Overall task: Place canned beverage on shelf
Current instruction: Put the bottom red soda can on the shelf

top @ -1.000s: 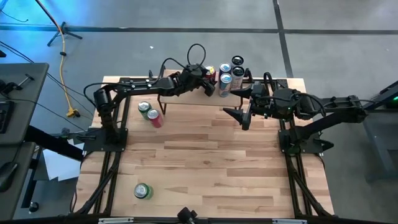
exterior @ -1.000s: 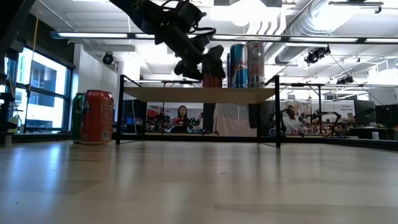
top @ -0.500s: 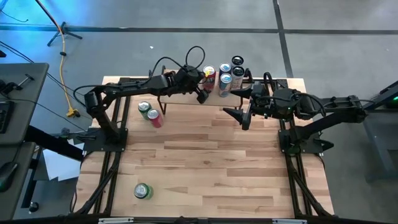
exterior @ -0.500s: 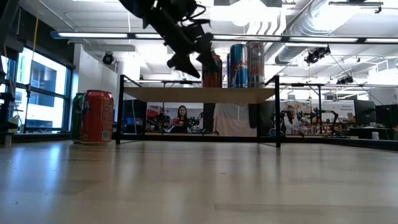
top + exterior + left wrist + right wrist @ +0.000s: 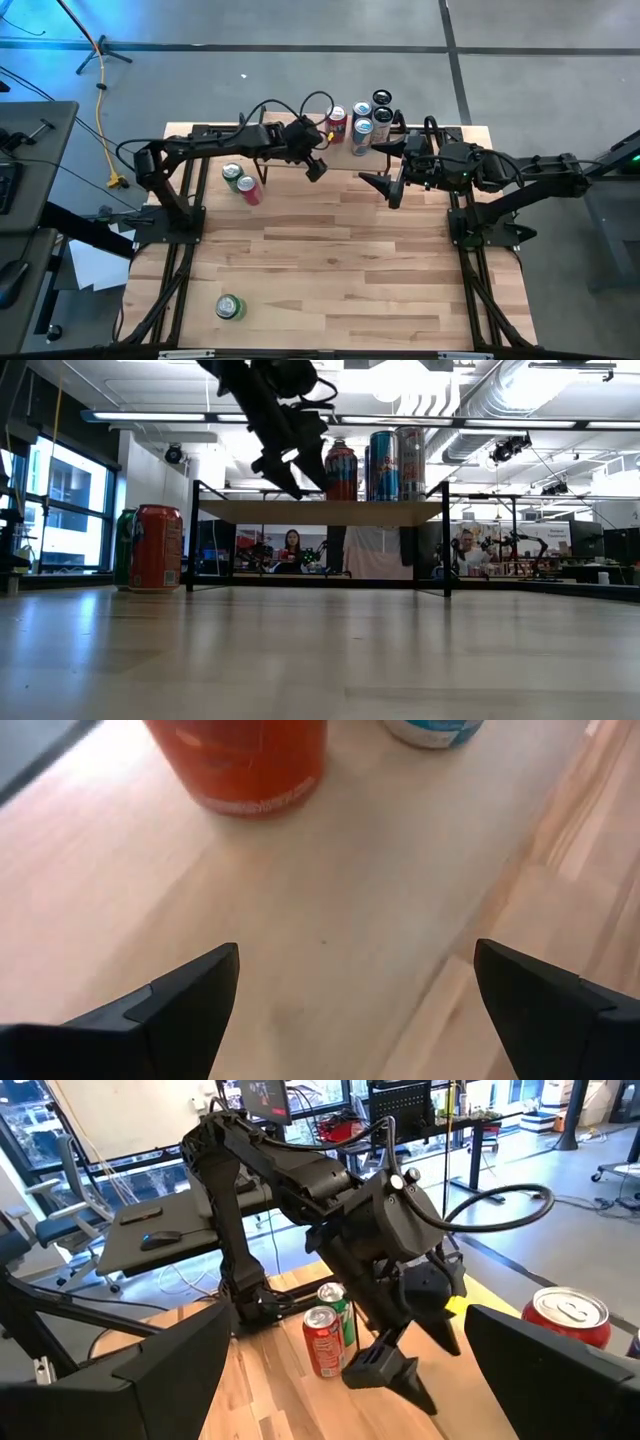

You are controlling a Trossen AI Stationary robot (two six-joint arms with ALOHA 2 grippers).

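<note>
1. My left gripper [image 5: 315, 166] hangs open and empty just off the shelf's [image 5: 290, 156] front edge, its jaws spread wide with nothing between them.
2. The red can [image 5: 337, 121] stands upright on the shelf, next to a group of blue-and-silver cans [image 5: 362, 128]. It sits clear of my fingers [image 5: 185, 1000], so I judge this placement done.
3. My right gripper [image 5: 385, 166] waits open and empty, level with the shelf's right end, out of the left arm's way.
4. Three cans are left on the desk [image 5: 340, 260]: a green can [image 5: 232, 174] and another red can [image 5: 247, 190] stand together just left of the shelf's front corner, and a lone green can [image 5: 229, 306] sits far out from the shelf, near the desk's front edge.
5. The pair beside the shelf looks the easiest next pick for my left arm.
</note>
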